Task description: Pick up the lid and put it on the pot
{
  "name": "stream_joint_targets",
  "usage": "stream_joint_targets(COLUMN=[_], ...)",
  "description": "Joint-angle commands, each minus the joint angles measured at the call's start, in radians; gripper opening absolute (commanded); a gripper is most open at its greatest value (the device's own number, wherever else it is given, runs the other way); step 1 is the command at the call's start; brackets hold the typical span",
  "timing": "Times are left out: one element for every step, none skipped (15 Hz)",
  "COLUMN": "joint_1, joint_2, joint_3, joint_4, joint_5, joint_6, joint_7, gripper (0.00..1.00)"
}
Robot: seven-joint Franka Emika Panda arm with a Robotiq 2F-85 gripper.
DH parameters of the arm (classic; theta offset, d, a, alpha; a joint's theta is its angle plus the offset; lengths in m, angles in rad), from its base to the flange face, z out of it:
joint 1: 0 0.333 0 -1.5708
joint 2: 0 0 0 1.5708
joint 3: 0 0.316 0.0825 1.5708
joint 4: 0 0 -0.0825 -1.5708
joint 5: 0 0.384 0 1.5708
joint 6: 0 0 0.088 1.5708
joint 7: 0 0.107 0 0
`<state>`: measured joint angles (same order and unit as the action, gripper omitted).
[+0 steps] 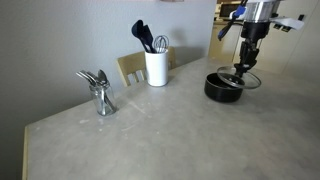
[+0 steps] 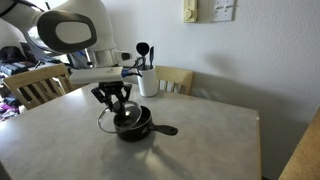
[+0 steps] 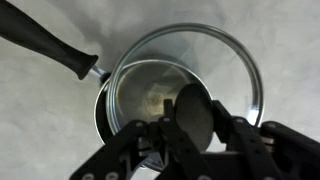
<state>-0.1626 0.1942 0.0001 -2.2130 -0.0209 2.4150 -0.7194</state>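
The pot [image 1: 224,88] is a small black saucepan on the table; it also shows in the other exterior view [image 2: 133,127], with its long handle [image 2: 163,129] pointing sideways. My gripper [image 3: 194,128] is shut on the black knob [image 3: 194,112] of the glass lid [image 3: 225,55]. The lid hangs tilted just above the pot, shifted partly off its rim [image 3: 103,110]. In the exterior views the lid's metal rim shows beside the pot [image 1: 247,80] [image 2: 105,122]. The pot's handle [image 3: 45,40] runs to the upper left in the wrist view.
A white utensil holder [image 1: 156,67] with black utensils stands at the table's back; it also shows behind my arm [image 2: 147,80]. A glass jar of metal cutlery sits toward one side. Wooden chairs [image 2: 30,82] stand around the table.
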Motion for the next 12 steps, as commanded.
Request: stream_joint_targets(joint_1=[-0.010, -0.009, -0.008, -0.007, -0.006, -0.004, -0.004, -0.002, -0.001, 0.001, 0.001, 0.001], joint_2=[-0.019, -0.013, -0.002, 0.004, 0.012, 0.019, 0.026, 0.036, 0.046, 0.058, 0.073, 0.092], joint_3=[-0.016, -0.019, -0.022, -0.024, -0.025, -0.025, -0.024, -0.023, -0.022, -0.022, -0.021, -0.020], joint_4=[0.002, 0.010, 0.024, 0.032, 0.045, 0.057, 0.067, 0.082, 0.096, 0.110, 0.126, 0.145], joint_5=[0.051, 0.050, 0.045, 0.040, 0.036, 0.033, 0.032, 0.028, 0.026, 0.018, 0.015, 0.012], joint_6=[-0.018, -0.017, -0.023, -0.025, -0.028, -0.029, -0.030, -0.034, -0.035, -0.036, -0.038, -0.043], joint_7=[-0.035, -0.035, -0.035, -0.034, -0.034, -0.034, -0.035, -0.035, -0.038, -0.034, -0.035, -0.037], gripper=[0.15, 0.15, 0.15, 0.15, 0.15, 0.15, 0.15, 0.15, 0.15, 0.15, 0.15, 0.15])
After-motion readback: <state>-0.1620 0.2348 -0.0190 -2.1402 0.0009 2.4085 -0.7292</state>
